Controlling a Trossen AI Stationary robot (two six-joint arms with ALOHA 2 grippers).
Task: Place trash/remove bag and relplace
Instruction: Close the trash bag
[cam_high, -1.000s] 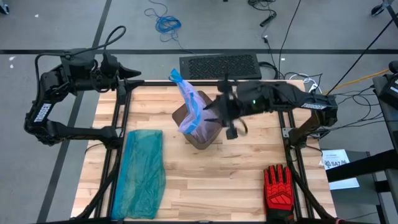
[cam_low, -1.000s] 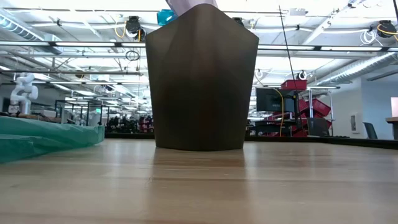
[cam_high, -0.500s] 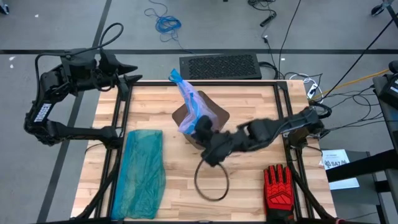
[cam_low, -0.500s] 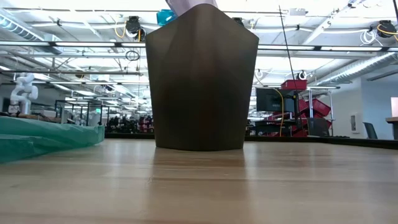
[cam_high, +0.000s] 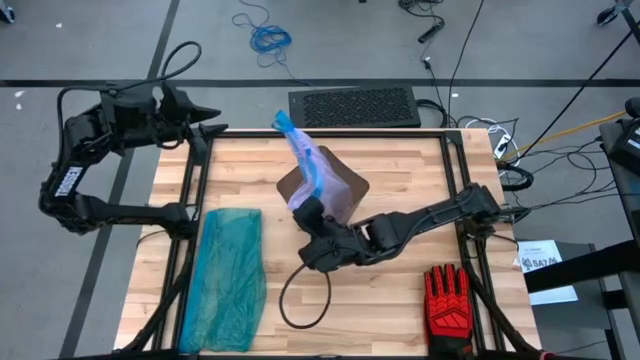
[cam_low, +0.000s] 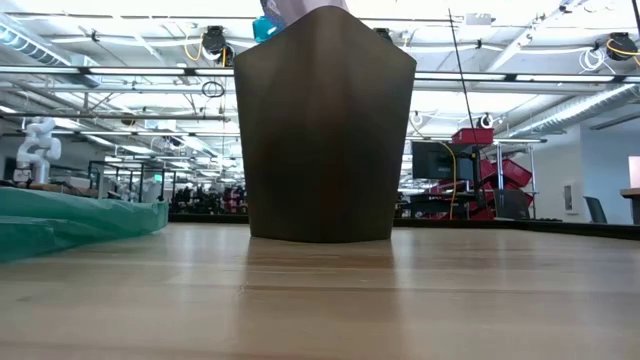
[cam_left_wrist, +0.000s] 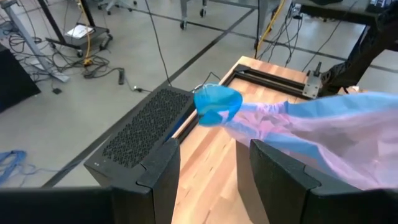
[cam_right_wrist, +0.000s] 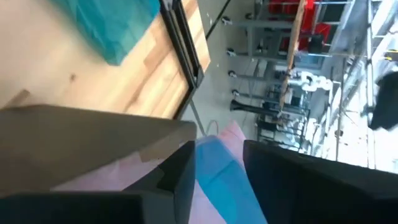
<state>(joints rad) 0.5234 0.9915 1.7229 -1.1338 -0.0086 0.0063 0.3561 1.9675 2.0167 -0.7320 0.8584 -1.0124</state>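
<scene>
A dark brown bin (cam_high: 335, 190) stands at mid-table, filling the low view (cam_low: 325, 130). The pinkish-lavender bag (cam_high: 305, 165) sticks up out of it, leaning toward the far-left, its blue drawstring end (cam_high: 284, 124) on top. My right gripper (cam_high: 308, 215) is up at the bin's rim on its near-left side and open. The bag's blue and pink film (cam_right_wrist: 217, 162) shows in its gap (cam_right_wrist: 219, 180). My left gripper (cam_high: 215, 128) waits open (cam_left_wrist: 214, 180) off the table's far-left corner, facing the bag's blue end (cam_left_wrist: 217, 106). No trash wads are in view. My right gripper has its fingers (cam_right_wrist: 180, 177) on either side of the bag's film (cam_right_wrist: 214, 155) just above the bin's rim (cam_right_wrist: 93, 124). Whether they touch the film, I cannot tell.
A teal-green plastic bag (cam_high: 230, 275) lies flat along the table's left side (cam_low: 70, 220). A red-and-black glove (cam_high: 447, 300) lies at the near-right corner. A black cable loop (cam_high: 300, 295) from the right arm hangs over the near middle. A black mesh panel (cam_high: 355, 105) sits beyond the far edge.
My right arm has swung down from above the bin's right side toward the near-left, and its gripper is now at rim height by the bin's near-left side. Its cable loop has dropped over the near table and shifted left. The bin and bag have stayed put.
</scene>
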